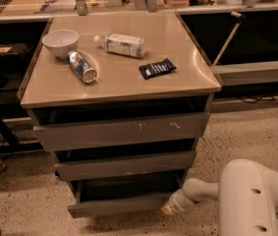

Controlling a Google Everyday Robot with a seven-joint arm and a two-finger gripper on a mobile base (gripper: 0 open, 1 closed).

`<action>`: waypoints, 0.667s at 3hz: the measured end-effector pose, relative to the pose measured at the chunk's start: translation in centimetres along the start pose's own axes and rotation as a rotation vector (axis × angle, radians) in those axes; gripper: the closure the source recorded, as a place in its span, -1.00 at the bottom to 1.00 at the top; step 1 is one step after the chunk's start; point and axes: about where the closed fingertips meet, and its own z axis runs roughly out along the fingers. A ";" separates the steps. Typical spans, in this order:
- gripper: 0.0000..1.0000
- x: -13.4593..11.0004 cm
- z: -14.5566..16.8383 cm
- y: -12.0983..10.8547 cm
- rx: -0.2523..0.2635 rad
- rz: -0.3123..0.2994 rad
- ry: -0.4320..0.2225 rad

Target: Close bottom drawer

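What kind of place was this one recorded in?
Likely an office or lab workspace: grey three-drawer cabinet, speckled floor, cluttered counter behind. The gripper is low, by the right front corner of the open bottom drawer.
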 end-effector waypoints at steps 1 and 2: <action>1.00 -1.3 -0.1 -0.4 0.013 -0.024 0.014; 0.62 -1.3 -0.1 -0.4 0.013 -0.024 0.015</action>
